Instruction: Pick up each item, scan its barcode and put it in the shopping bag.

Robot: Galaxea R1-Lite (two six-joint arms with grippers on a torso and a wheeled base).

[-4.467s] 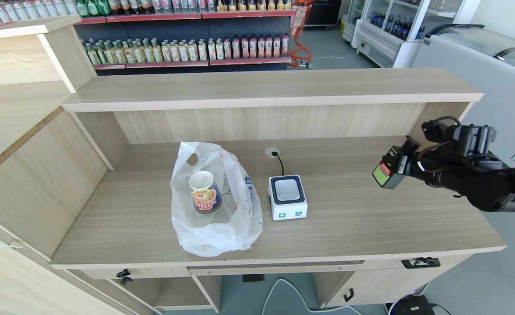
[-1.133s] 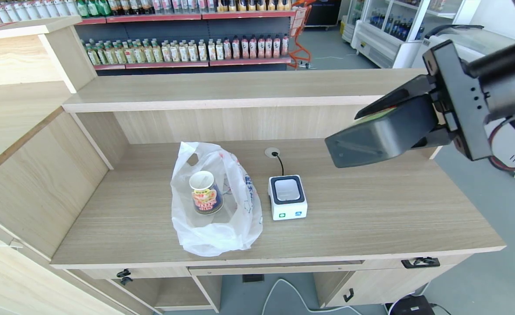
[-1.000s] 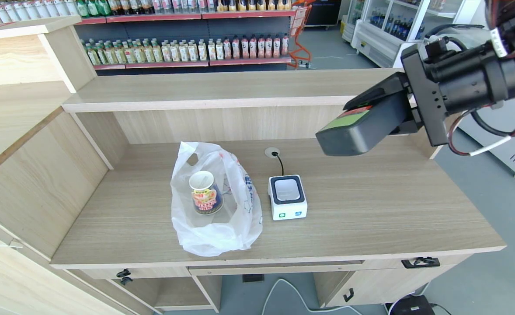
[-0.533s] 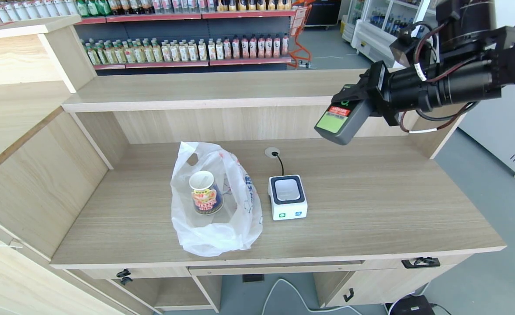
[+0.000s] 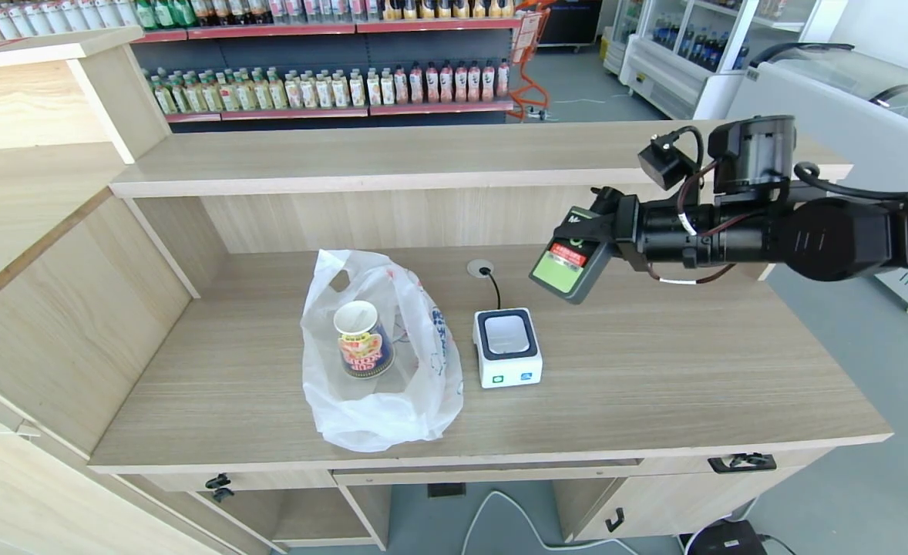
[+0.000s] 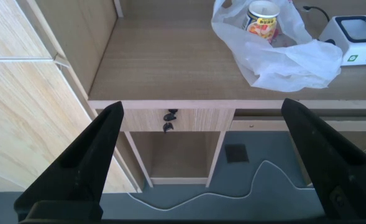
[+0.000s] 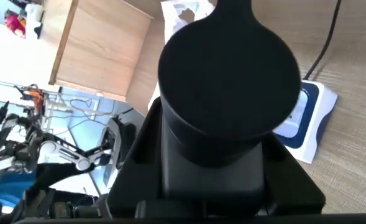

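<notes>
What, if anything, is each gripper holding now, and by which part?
The right gripper holds a dark pump bottle with a green-and-red label by the end nearest its wrist; the left gripper is open and empty.

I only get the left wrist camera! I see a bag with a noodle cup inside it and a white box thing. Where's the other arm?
Observer: The right arm is stretched in from the right side of the counter, its jaws shut on a dark pump bottle with a green label.
Operator: Is it on the white scanner yet?
Observer: No. The dark pump bottle hangs in the air, up and to the scanner's right, not touching it.
Operator: What's behind the counter?
Observer: Store shelves with rows of bottles.
</notes>
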